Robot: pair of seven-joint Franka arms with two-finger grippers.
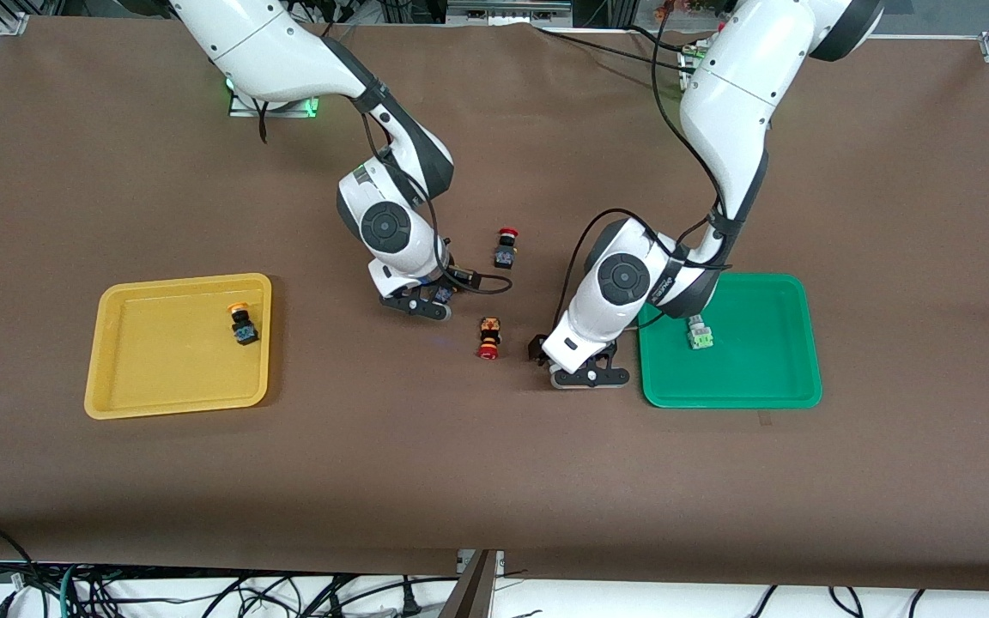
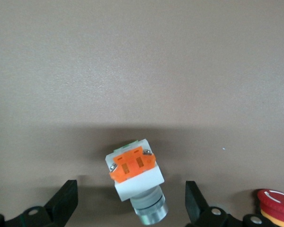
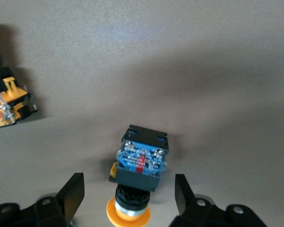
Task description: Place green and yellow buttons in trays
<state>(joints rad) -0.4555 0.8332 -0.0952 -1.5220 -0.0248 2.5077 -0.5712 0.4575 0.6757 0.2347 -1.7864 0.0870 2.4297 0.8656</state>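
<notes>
The yellow tray holds a black button with a yellow-orange cap. The green tray holds a whitish button with a green face. My right gripper is open and low over the table's middle. It straddles a second black, yellow-capped button, with a finger on each side and not touching. My left gripper is open beside the green tray. It straddles a whitish button with an orange face, which my hand hides in the front view. Its fingers stand apart from it.
Two buttons with red mushroom caps lie on the brown table between my arms: a black one farther from the front camera, a yellow-bodied one lying just beside my left gripper. The latter's cap shows in the left wrist view.
</notes>
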